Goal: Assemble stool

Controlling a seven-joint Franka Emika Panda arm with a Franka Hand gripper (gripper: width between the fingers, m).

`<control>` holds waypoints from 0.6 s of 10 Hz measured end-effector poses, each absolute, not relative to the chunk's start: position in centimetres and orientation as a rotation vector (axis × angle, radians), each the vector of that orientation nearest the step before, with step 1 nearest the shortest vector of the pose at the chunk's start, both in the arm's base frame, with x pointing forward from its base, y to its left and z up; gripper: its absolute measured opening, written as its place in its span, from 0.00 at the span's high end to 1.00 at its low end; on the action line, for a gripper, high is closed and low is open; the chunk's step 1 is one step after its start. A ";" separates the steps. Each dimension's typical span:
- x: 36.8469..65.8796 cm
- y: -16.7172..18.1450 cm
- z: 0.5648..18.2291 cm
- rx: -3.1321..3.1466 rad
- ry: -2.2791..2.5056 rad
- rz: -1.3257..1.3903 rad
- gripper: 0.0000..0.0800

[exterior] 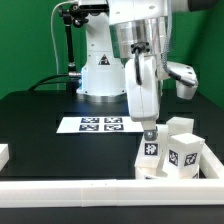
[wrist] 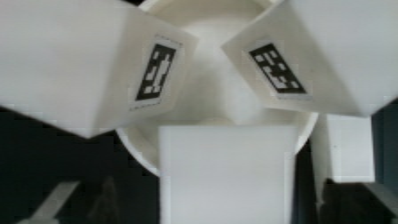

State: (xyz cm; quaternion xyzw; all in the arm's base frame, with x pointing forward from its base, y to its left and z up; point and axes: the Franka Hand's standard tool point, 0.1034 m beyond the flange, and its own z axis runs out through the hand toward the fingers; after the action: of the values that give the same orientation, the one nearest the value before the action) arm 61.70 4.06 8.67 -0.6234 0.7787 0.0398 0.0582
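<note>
Up close, the wrist view shows smooth matte white plastic: two chunky rectangular legs, one (wrist: pixel 125 70) and the other (wrist: pixel 302 65), each with a black-and-white square tag on its side face, leaning in over the curved rim of a round seat disc (wrist: pixel 222 150). A third leg (wrist: pixel 226 170) sits in the middle foreground, plain face toward the camera.

From the exterior view, the stool parts cluster at that view's lower right on the black table (exterior: pixel 40 115), hard against the long white border rail (exterior: pixel 100 192). Tagged leg blocks (exterior: pixel 183 150) stand upright there.

Gripper (exterior: pixel 149 133) hangs just over the nearest block (exterior: pixel 148 158); fingers look wide apart at the tip, but cannot tell whether they grip anything.

Marker board (exterior: pixel 100 125) lies flat mid-table, apart from the parts. White robot base (exterior: pixel 100 70) stands behind it. Small white block (exterior: pixel 4 155) at the exterior view's left edge.
</note>
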 end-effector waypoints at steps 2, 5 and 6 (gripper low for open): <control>62.4 4.5 9.6 -1.929 2.325 0.132 0.20; 62.6 4.4 10.8 -1.915 2.304 0.159 0.19; 62.6 4.4 10.7 -1.994 2.236 0.153 0.19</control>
State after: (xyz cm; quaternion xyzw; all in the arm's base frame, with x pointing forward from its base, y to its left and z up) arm 62.57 4.42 10.67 -0.6630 0.7435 0.0508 0.0708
